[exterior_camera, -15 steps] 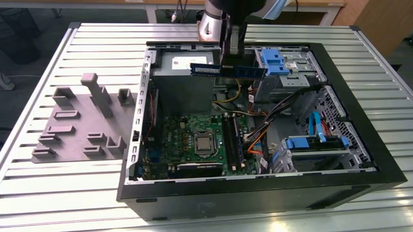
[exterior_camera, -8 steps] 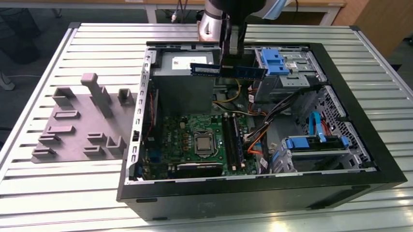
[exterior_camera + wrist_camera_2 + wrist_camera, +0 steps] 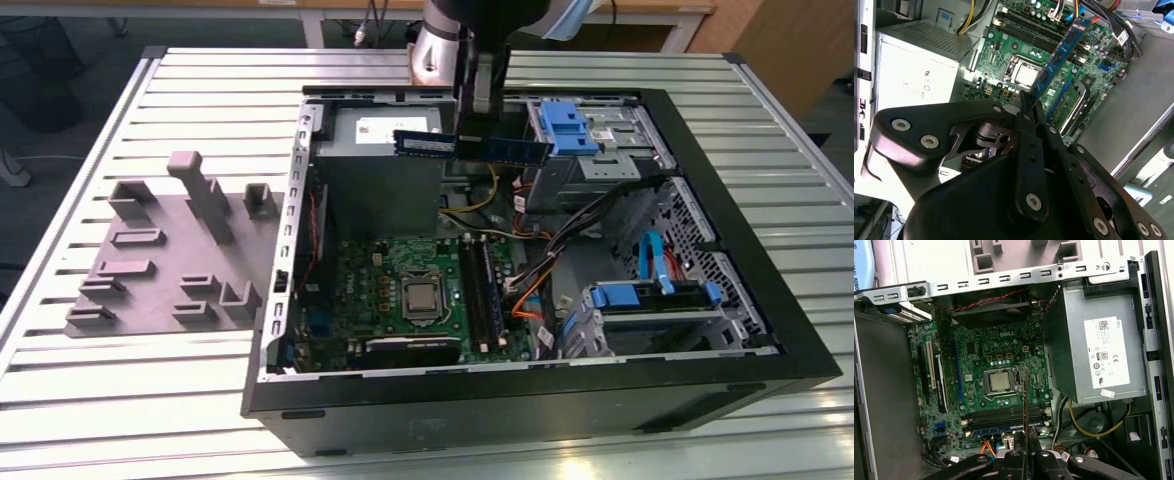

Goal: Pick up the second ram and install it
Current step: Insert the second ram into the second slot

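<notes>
Jaws are clenched on the second ram (image 3: 518, 150), a long blue circuit stick gripped near its middle, in the upper centre of the exterior view. The stick hangs in the air, lying nearly level with its ends toward the exterior view's left and right, above the open black computer case (image 3: 534, 405) that rests on a slatted metal table (image 3: 80, 420). It sits beside the grey power supply (image 3: 380, 175) and is well apart from the green motherboard (image 3: 387, 290) lower in the frame.

In the second wrist view the stick (image 3: 1061, 52) juts out from between the black jaws over the board. In the first wrist view it is seen edge-on as a thin dark line (image 3: 1026, 405) crossing the processor socket (image 3: 999, 382) and the long memory slots (image 3: 1004, 416). One of those slots may already hold a blue stick, but that is hard to judge.

At the exterior view's left, a grey holder tray (image 3: 160, 260) lies on the table beside the case. Blue drive brackets (image 3: 574, 125) sit inside the case toward the exterior view's right.
</notes>
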Robot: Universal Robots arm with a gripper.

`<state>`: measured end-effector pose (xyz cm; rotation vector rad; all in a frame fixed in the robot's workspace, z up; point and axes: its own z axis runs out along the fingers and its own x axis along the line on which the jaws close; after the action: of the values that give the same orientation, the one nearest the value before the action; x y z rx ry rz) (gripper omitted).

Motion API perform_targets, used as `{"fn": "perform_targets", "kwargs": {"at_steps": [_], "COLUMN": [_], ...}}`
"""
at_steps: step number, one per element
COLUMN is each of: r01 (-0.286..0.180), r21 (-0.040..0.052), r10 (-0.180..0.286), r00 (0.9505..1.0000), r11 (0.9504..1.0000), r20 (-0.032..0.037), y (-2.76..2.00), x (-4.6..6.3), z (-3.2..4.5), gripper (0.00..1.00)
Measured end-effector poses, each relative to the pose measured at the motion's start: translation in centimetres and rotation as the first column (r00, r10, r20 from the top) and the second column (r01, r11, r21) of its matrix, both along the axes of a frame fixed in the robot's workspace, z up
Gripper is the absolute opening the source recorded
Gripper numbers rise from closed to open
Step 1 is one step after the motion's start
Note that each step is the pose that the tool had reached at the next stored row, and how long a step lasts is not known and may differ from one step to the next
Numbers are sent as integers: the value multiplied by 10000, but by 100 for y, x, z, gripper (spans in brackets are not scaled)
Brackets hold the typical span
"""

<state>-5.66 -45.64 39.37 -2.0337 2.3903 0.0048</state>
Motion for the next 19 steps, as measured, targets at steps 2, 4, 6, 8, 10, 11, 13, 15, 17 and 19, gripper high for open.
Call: {"fn": "perform_targets", "kwargs": {"at_steps": [2,4,6,8,10,11,13,15,17,19], "r01": [31,62,97,136,173,191,233,279,320,362], "r21": [0,0,-1,-1,-2,-2,-2,-4,-5,-5], "r10": [-31,-62,-97,-136,-173,-191,-233,-279,-320,-362], "r00": [10000,10000,10000,9999,9999,9998,9997,9996,9995,9993], "r11": [10000,10000,10000,9999,9999,9998,9997,9996,9995,9993], "r20": [0,0,0,0,0,0,0,0,0,0], "y": [0,0,0,0,0,0,0,0,0,0], "x": [0,0,0,0,0,0,0,0,0,0], "z": [-1,-1,-2,-3,-3,-4,-5,-6,-6,-7], "gripper": [14,14,14,14,14,14,14,14,14,14]}}
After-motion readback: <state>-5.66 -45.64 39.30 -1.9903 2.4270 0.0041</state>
